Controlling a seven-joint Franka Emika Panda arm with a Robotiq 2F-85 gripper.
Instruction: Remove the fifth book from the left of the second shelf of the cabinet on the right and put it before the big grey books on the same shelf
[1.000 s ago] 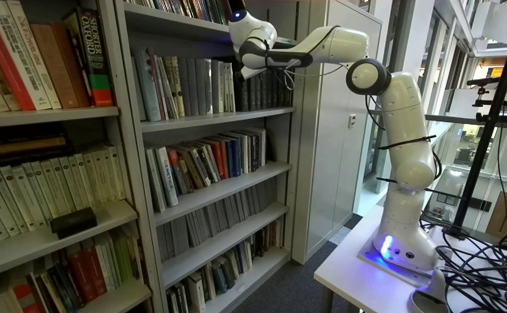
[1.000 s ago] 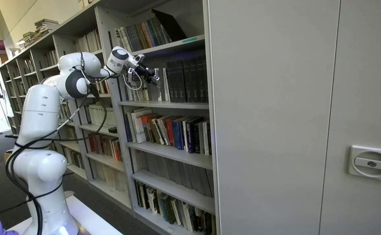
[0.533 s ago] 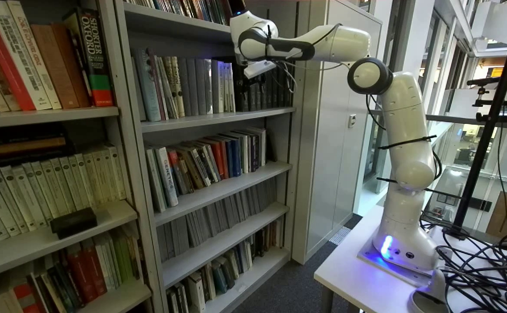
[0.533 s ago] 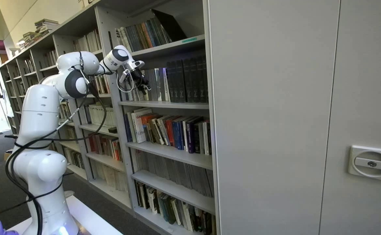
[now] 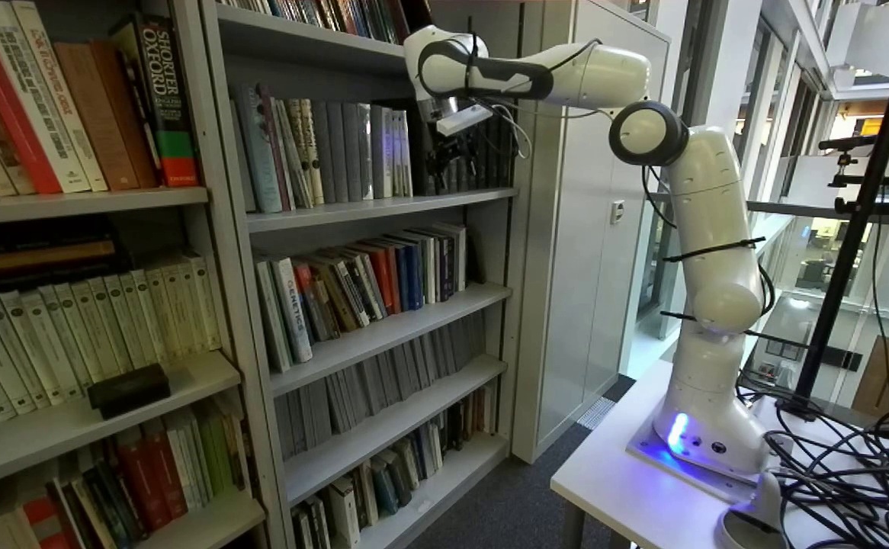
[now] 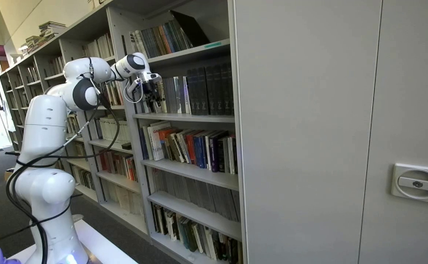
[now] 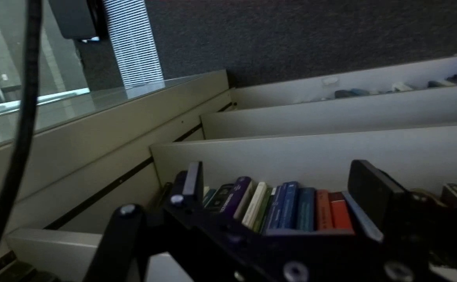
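On the second shelf of the right cabinet, a light blue book, thin pale books and a cream patterned book stand at the left. I cannot tell for sure which is the fifth. Grey books stand right of them and also show in an exterior view. Big dark grey volumes fill the right end. My gripper points down in front of this shelf, apart from the books; it also shows in an exterior view. In the wrist view its jaws are wide open and empty.
The upper shelf board runs above the gripper. The shelf below holds coloured books, seen beyond the jaws. A closed grey cabinet stands at the right. A loose cable hangs at the wrist.
My wrist has tilted so that the gripper, which pointed at the shelf, now points downward. The hand has swung back and lower. The books have not moved.
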